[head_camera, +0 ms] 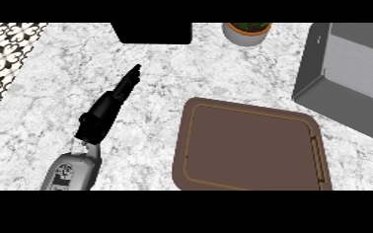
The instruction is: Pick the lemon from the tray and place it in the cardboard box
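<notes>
1. Resting on the marble counter (87,69), the left hand (109,106) points up-right with fingers straight, holding nothing.
2. Right of it lies the brown tray (251,150); no lemon shows on it.
3. The grey box (342,74) sits at the right edge.

From here I get the tray (251,150) clipped at the bottom edge right of my left hand (109,106), with the planter (247,32) and dark block (153,32) cut off up top.

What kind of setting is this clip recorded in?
Probably a kitchen counter: a speckled marble-look countertop, a brown tray, a potted plant at the back, and a grey cardboard box at the right.
</notes>
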